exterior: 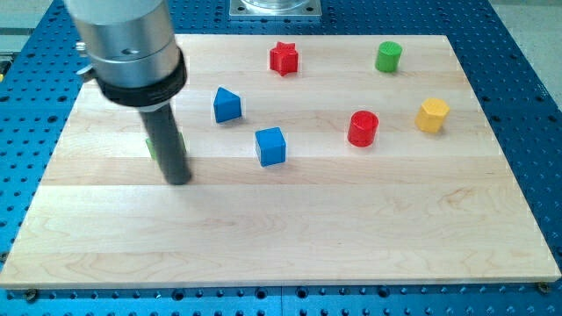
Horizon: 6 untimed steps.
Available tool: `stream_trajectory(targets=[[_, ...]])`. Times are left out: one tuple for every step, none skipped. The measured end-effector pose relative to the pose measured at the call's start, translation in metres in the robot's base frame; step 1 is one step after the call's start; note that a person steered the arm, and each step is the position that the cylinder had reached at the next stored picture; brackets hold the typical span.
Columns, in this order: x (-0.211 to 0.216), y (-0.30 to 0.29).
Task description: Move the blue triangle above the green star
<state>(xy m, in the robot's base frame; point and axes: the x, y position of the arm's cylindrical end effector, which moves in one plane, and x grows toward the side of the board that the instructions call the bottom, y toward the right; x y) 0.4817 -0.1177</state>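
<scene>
Only the one camera view here, so everything comes from it. My tip (179,180) is down on the wooden board (290,246), toward the view's left, and it's a bare rod: nothing to open or close, nothing held, touching no block that I can make out. Tucked right behind the rod, on its left edge, there's a sliver of green (151,147), most likely the green star, but the rod hides its shape, so I can't confirm.

Up and to the right of my tip sits the blue triangle (226,105), near but clear of the rod. Further right, roughly level with the rod's lower part, is the blue cube (270,146). Well off to the right: the red cylinder (363,128) and the yellow block (431,115). Far up-right, the red star (284,58) and the green cylinder (388,56).

My read: this is the approach stage, and the triangle isn't yet above the green piece. Next move calls for swinging round to the triangle's right side and nudging it leftward, without clipping the cube or the green piece.
</scene>
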Motion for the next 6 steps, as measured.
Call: stream_trajectory(targets=[[-0.039,0.06],[-0.091,0.085],[-0.108,0.111],[-0.112,0.039],[-0.109,-0.013],[-0.115,-0.009]])
